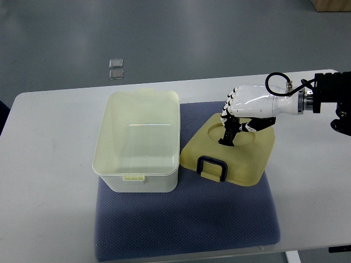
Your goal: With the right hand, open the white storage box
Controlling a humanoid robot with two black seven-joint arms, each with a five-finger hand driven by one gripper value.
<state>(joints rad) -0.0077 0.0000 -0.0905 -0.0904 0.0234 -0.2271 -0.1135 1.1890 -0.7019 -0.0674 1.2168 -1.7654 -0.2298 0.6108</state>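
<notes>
Here, open storage box (138, 142), lid (230, 156) beside it, right hand (236, 118) covering lid's recess

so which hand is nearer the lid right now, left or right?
Right. The right hand is over the lid, fingers down on its top. The left hand isn't in view at all.

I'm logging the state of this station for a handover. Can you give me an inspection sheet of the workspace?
Surface: white table, with a blue-grey mat under the work.
Job's things: white storage box open and empty; its lid lies on the mat to the right, flat beside the box, black handle up.
Clutter: nothing seen on the table.
Hands: right hand over the lid, fingers pointing down at it; left not in view.
Cables: black cable looped at the right wrist.
Surroundings: grey floor, two small clear objects lying on it.
</notes>
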